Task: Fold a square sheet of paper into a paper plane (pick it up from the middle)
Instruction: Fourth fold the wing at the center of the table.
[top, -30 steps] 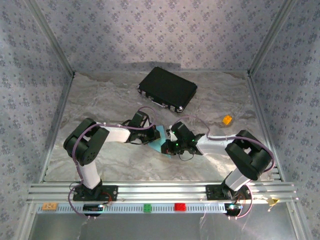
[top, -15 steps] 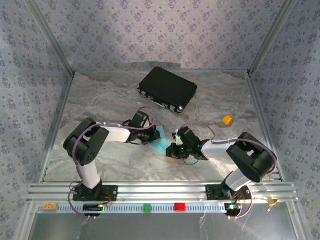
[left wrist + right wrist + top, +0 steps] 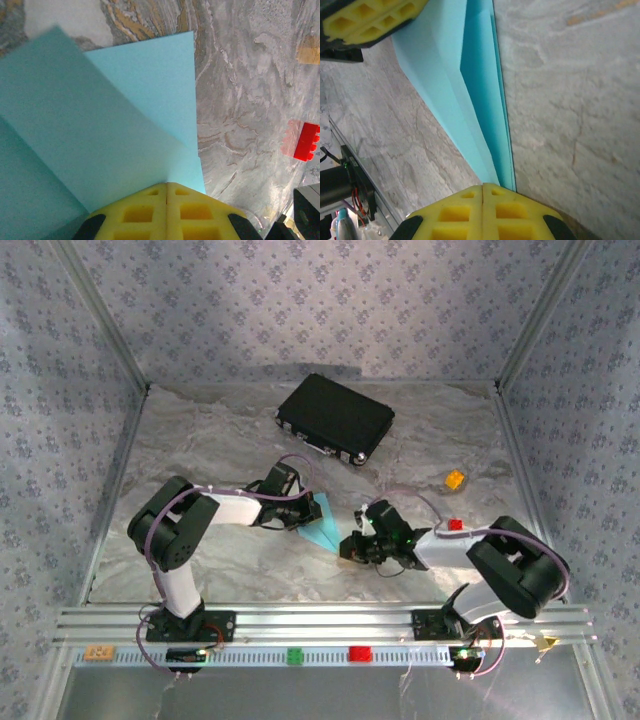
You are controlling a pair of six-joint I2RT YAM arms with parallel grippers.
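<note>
paper: your blue paper (image 3: 326, 527), folded to a narrow wedge, sits at the middle of the desk | left: your left fingers (image 3: 137, 214) clenched on one end | right: your right fingers (image 3: 455, 216) pinched on the pointed end | other: black case (image 3: 335, 418) near far edge, red block (image 3: 455, 524) toward right edge

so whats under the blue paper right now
Bare marbled table shows along the edges of the folded blue paper. What lies directly beneath its layers is covered by the paper itself.
</note>
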